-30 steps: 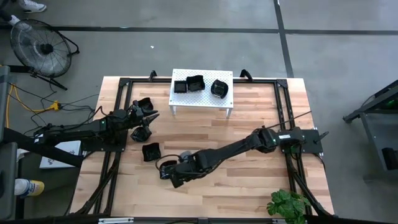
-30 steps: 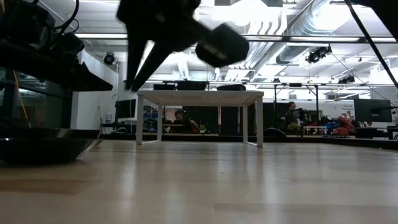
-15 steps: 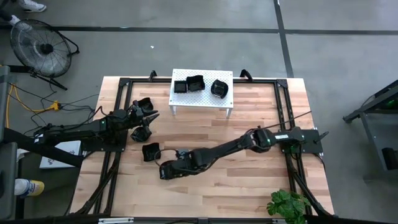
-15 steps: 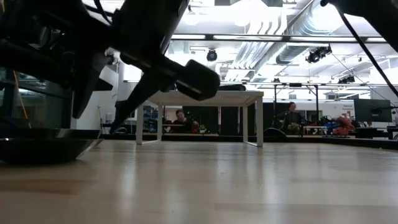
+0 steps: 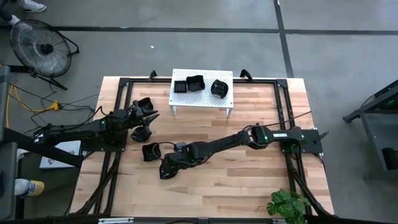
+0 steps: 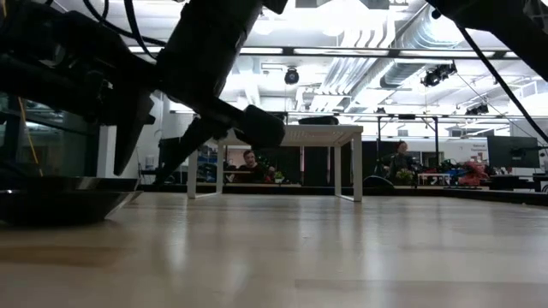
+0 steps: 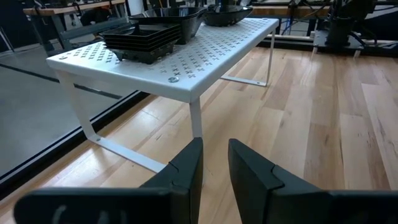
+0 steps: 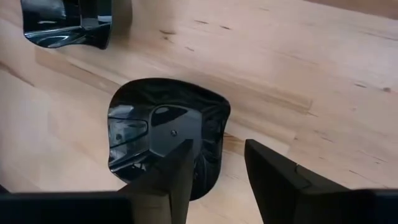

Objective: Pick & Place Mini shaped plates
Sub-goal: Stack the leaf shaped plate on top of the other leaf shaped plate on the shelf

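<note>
Several mini shaped plates, glossy and black, lie on the wooden table. One rounded plate (image 8: 163,132) lies flat under my right gripper (image 8: 214,177), left of the table's middle (image 5: 165,170). That gripper is open and slants down; one finger is over the plate and the other just past its rim. I cannot tell whether they touch it. A second plate (image 5: 150,151) lies just beyond. Two more (image 5: 142,132) (image 5: 144,102) lie near my left gripper (image 5: 151,116), which waits at the left, open by a narrow gap with nothing in it (image 7: 215,171).
A white perforated stand (image 5: 201,98) at the far middle carries three stacks of black plates (image 5: 180,86) (image 5: 195,82) (image 5: 219,88). A black frame (image 5: 121,93) runs round the table. A potted plant (image 5: 287,204) sits at the near right corner. Bare wood lies on the right half.
My right gripper has gone toward the table's left edge and down onto the rounded plate. Its fingers have spread apart. The plate has stayed where it was.
</note>
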Controlling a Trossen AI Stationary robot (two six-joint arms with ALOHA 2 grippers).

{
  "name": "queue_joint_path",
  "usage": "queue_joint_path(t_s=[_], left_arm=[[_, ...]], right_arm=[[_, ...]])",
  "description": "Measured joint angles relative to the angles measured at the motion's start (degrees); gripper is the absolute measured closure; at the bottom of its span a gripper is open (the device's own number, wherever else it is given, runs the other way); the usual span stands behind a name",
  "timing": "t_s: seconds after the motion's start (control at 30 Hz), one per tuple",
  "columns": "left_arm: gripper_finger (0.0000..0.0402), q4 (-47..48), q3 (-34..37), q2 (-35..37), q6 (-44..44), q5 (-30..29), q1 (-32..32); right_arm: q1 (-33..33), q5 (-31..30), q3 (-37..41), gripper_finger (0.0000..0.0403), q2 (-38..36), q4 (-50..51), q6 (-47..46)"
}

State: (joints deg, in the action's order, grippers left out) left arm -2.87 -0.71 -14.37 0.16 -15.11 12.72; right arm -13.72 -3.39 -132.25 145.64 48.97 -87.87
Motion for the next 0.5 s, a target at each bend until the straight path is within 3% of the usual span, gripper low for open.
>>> queue_joint_path(t_s=[0.5], left_arm=[[0.0328,0.0,0.0,0.0,0.0,0.1,0.0]], right_arm=[[0.0,1.6,0.0,0.0274,1.3,-0.4,2.7]])
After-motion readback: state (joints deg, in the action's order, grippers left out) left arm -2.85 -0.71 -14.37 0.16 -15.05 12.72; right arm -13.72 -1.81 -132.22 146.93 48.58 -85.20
